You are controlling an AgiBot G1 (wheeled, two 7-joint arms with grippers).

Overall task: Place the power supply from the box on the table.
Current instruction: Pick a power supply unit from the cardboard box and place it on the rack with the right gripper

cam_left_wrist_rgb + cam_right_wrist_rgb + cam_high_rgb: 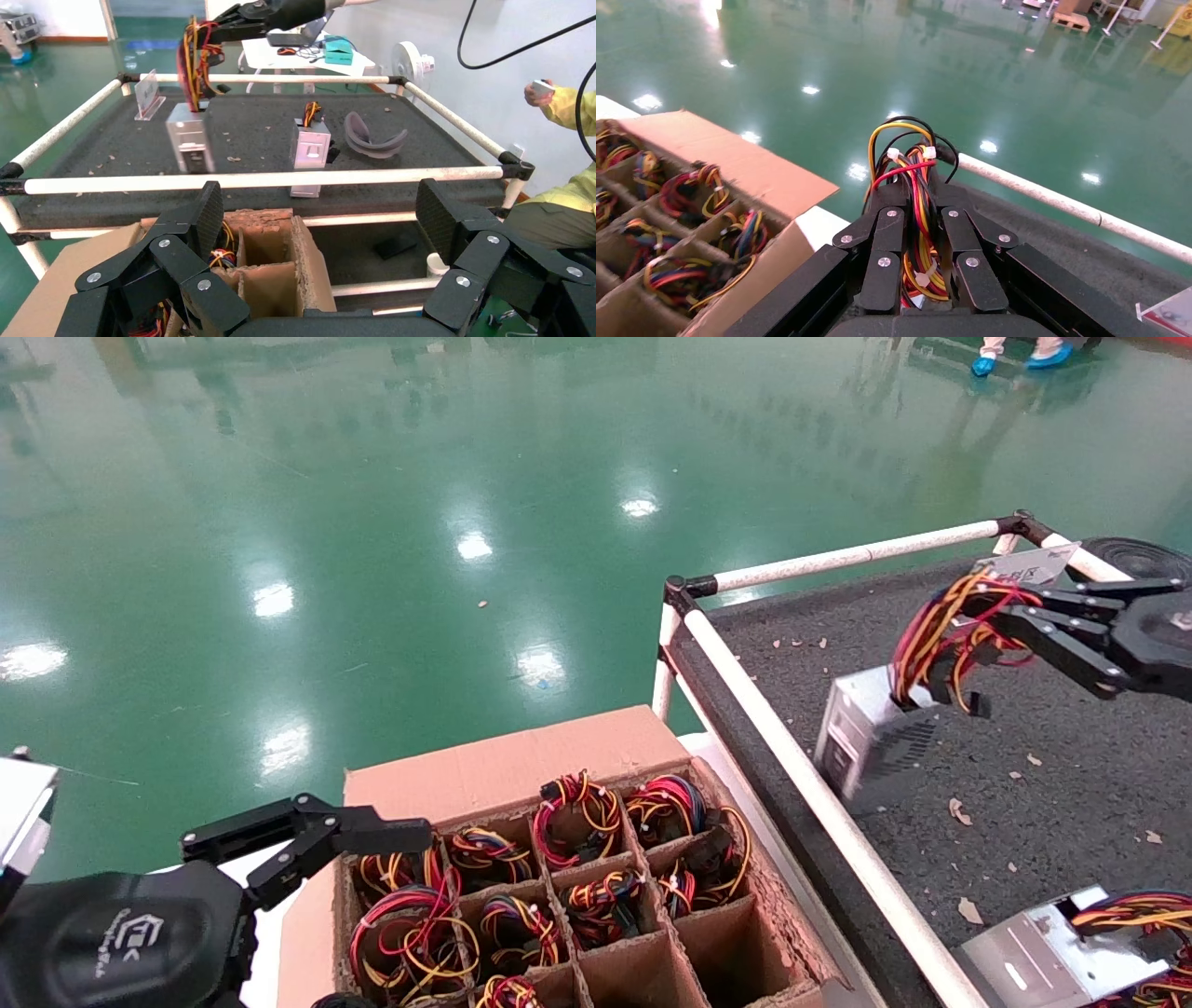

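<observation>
A silver power supply [871, 738] hangs tilted by its red, yellow and black wire bundle [941, 631] over the dark speckled table [1071, 738], just inside the table's near white rail. My right gripper [982, 607] is shut on that bundle [916, 175], its fingers [888, 232] pressed to both sides. The left wrist view shows the same unit [190, 140] dangling above the table top [267, 126]. The brown box [521, 761] with grid dividers stands below, left of the table, with wired units in several cells. My left gripper [354, 840] hovers open at the box's left side, holding nothing.
A second power supply [1052, 961] lies on the table at the near right [311, 144]. A clear label stand [1024, 565] and a black round object [1131, 556] sit at the far corner. A grey curved piece [372, 137] lies on the table. Cardboard scraps litter the top.
</observation>
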